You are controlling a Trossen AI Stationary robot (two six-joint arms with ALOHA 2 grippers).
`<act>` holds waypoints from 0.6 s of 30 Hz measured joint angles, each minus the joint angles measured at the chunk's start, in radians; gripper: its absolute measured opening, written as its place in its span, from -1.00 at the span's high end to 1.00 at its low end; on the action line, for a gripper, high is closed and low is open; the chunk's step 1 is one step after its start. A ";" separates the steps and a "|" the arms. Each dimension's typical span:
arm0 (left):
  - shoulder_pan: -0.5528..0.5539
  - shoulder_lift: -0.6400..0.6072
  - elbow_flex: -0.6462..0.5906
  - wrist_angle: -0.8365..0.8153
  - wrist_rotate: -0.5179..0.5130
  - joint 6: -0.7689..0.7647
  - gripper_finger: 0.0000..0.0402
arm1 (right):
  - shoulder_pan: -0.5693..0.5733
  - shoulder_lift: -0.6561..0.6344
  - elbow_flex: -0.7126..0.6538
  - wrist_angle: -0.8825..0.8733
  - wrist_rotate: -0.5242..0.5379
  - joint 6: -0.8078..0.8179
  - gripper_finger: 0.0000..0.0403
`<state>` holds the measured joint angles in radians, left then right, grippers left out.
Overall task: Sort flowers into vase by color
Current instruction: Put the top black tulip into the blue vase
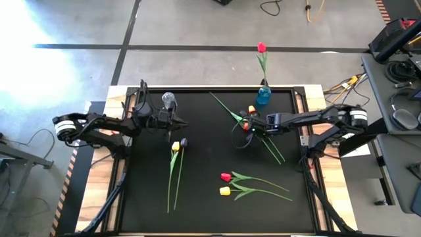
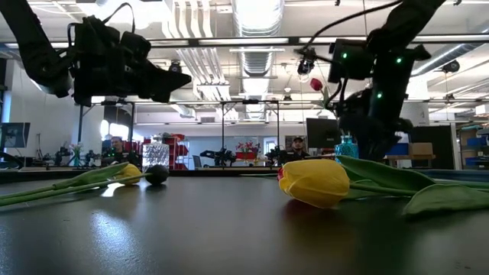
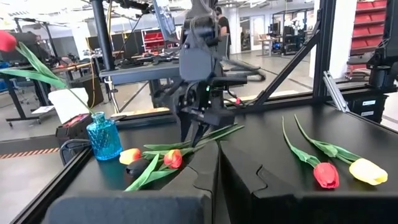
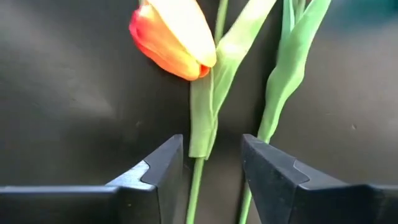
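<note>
My right gripper is open and low over an orange-red tulip near the blue vase. Its fingers stand on either side of the green stem just below the head, with a gap on both sides. A second orange tulip lies beside it. The blue vase holds one red tulip, leaning on its rim. My left gripper is shut and hovers above the mat beside the clear vase. Yellow and dark purple tulips lie below it.
A red tulip and a yellow tulip lie side by side near the mat's near edge, stems pointing right. The black mat has wooden borders. People and benches stand in the room beyond the table.
</note>
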<state>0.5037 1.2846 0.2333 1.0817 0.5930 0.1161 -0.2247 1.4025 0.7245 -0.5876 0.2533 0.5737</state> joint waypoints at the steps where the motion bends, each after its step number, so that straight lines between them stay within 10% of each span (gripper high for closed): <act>1: 0.000 0.000 0.000 0.000 0.000 -0.005 1.00 | -0.004 0.017 0.000 0.004 0.000 -0.006 0.25; 10: 0.000 0.000 0.000 0.001 0.001 -0.025 1.00 | -0.009 0.126 0.002 0.026 -0.019 -0.005 0.40; 18: 0.000 0.000 0.000 -0.002 0.002 -0.053 1.00 | -0.001 -0.024 0.011 -0.013 -0.035 -0.052 0.90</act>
<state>0.5037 1.2850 0.2333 1.0801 0.5949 0.0632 -0.2253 1.3788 0.7357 -0.6006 0.2183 0.5221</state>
